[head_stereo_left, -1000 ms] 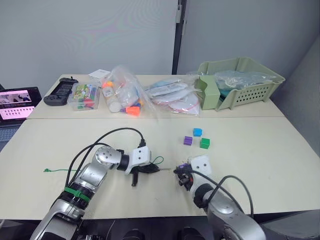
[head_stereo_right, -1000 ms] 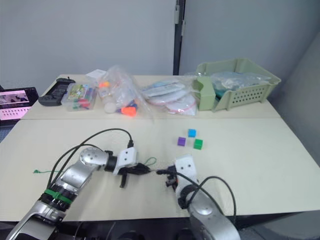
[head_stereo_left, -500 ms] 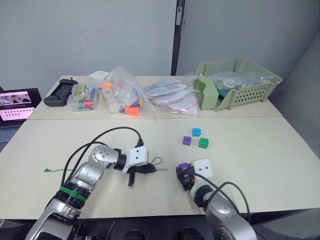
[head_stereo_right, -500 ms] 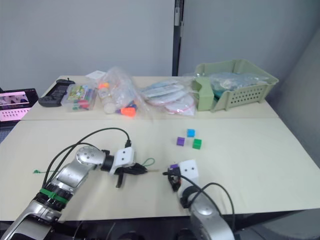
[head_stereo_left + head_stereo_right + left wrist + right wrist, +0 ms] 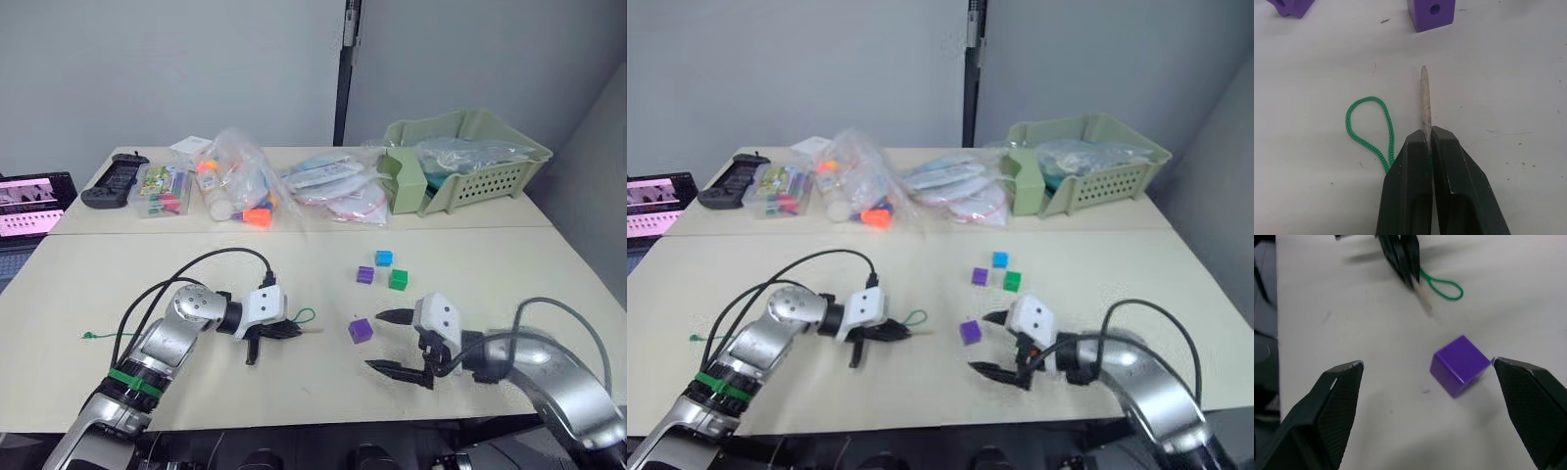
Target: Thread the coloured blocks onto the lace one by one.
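Left wrist view shows your left gripper [image 5: 1427, 142] with its fingers pressed together on the lace [image 5: 1367, 128], clamping the pale stiff tip [image 5: 1425, 103] so that it projects straight ahead along the finger axis. Just behind the grip, the green string forms a small loop lying flat on the tabletop [image 5: 294, 392].

Note the key alignment: the tip's long axis points toward the nearest purple block [image 5: 1431, 12], which rests on the tabletop a short way ahead with its hole facing the tip, slightly off to one side of the line.

In the left eye view, the same purple block [image 5: 361, 330] lies between the two grippers. Your right gripper [image 5: 396, 343] has its fingers spread wide, holding nothing, with the block near one fingertip rather than centred between them.

Three more blocks, purple [image 5: 366, 275], blue [image 5: 384, 258] and green [image 5: 399, 279], sit together farther back.

No block appears to be on the lace yet. Expect to steady the near block with the right fingers, then bring tip and hole into line.
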Motion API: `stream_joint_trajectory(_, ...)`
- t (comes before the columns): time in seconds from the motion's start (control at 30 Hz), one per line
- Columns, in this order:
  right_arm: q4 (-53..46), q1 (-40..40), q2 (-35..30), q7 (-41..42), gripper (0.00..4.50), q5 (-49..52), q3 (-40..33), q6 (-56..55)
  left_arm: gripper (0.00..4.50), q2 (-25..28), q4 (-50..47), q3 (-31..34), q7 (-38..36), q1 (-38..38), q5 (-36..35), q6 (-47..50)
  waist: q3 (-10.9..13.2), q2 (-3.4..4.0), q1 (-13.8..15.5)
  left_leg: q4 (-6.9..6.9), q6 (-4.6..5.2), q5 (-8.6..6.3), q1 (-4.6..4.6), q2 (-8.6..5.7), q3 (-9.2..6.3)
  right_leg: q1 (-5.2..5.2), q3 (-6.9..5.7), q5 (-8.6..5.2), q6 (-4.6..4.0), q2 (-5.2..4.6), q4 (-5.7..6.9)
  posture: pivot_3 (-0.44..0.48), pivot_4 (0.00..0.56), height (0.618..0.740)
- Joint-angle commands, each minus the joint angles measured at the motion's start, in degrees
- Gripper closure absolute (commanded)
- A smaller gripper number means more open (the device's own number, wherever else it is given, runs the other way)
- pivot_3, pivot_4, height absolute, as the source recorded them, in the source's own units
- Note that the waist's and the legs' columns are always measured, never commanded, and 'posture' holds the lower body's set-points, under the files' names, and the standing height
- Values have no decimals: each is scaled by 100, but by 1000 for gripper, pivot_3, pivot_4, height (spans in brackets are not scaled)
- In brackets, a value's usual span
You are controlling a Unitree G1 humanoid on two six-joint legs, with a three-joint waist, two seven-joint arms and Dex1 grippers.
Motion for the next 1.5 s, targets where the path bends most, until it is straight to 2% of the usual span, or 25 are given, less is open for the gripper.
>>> stream_joint_trajectory(0.03, 764, -514, 91, 539, 34, -366, 308, -747, 4500, 106, -352, 150, -15, 79, -149, 118, 0, -1, 9, 0, 0, 0, 0, 0, -1, -2, 0, 0, 0, 0, 4, 0, 150, 740)
stream_joint_trajectory(0.2, 1959, -1316, 446, 928, 34, -648, 584, -1029, 4500, 219, -634, 186, 16, 264, -192, 245, 2, 1, 18, -1, 0, -1, -2, 2, -6, -6, -1, 2, -2, -6, 18, 0, 150, 740)
stream_joint_trajectory(0.47, 2732, -1828, 754, 1415, 34, -784, 644, -1304, 4500, 317, -717, 175, 23, 287, -186, 279, 5, 4, 102, -1, -1, -1, -3, 2, -11, -8, -3, 3, -4, -13, 25, 0, 150, 740)
stream_joint_trajectory(0.57, 2844, -1866, 807, 1479, 878, -832, 641, -1383, 4500, 354, -819, 178, 32, 319, -191, 322, 5, 5, 126, -1, -1, -1, -3, 2, -11, -9, -3, 3, -4, -13, 26, 0, 150, 740)
stream_joint_trajectory(0.8, 2601, -1590, 829, 1454, 3250, -807, 601, -1328, 4500, 354, -1064, 143, 98, 276, -189, 518, 5, 5, 141, -1, -1, -1, -1, 1, -12, -11, -3, 4, -5, -14, 38, 0, 150, 740)
stream_joint_trajectory(0.83, 2475, -1500, 849, 1385, 3348, -777, 575, -1252, 4500, 312, -1176, 112, 126, 229, -205, 664, 5, 5, 141, -1, -1, -1, -1, 1, -11, -11, -3, 4, -5, -14, 40, 0, 150, 740)
stream_joint_trajectory(1.03, 1587, -917, 897, 1021, 3347, -603, 461, -710, 4500, 152, -1552, -310, 205, -99, 53, 1162, 5, 5, 156, 0, -1, -1, 0, -2, -14, -10, -3, 3, -5, -13, 45, 0, 150, 740)
stream_joint_trajectory(1.2, 1275, -648, 878, 781, 3347, -673, 490, -482, 4500, 124, -1507, -749, 187, -237, 350, 1263, 5, 5, 146, 0, -1, -1, 5, -17, -13, -8, -2, 3, -5, -12, 45, 0, 150, 740)
stream_joint_trajectory(1.5, 1078, -567, 770, 687, 3347, -701, 516, -300, 4500, -60, -1609, -842, 348, -292, 411, 1545, 5, 4, 150, 1, -1, -1, 6, -18, -14, -5, -2, 3, -4, -11, 44, 0, 150, 740)
